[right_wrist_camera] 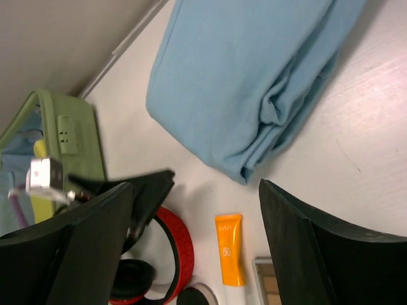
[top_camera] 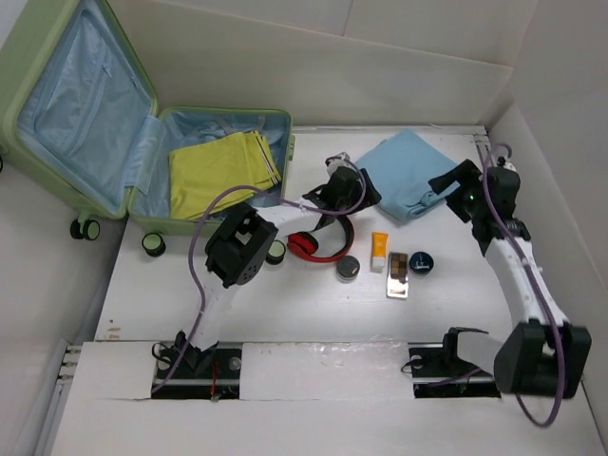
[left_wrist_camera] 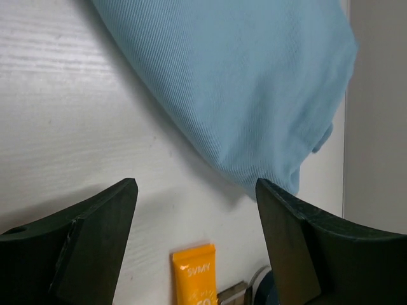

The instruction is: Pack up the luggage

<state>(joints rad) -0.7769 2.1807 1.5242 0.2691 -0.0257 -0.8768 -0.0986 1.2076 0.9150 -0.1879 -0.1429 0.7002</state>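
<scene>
White tabletop: luggage (top_camera: 76,104) open at upper left, yellow cloth (top_camera: 223,171) inside; left gripper (left_wrist_camera: 197,190) and right gripper (right_wrist_camera: 197,190) spread, empty, either side of blue cloth (top_camera: 408,176), likely next to grasp and pack.

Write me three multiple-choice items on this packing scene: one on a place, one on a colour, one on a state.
1. The folded yellow cloth lies:
A) beneath the pale green hard-shell suitcase
B) inside that open suitcase
C) far away from it

2. The small plastic tube with a white cap is:
A) purple
B) black
C) orange

3. The right pincer is:
A) open and empty
B) shut on the tube
C) shut on nothing

Answers:
1 B, the cloth sits within the suitcase's walls.
2 C, the tube's body shows orange in all three views.
3 A, the right wrist view shows its fingers wide apart with nothing between them.
</scene>
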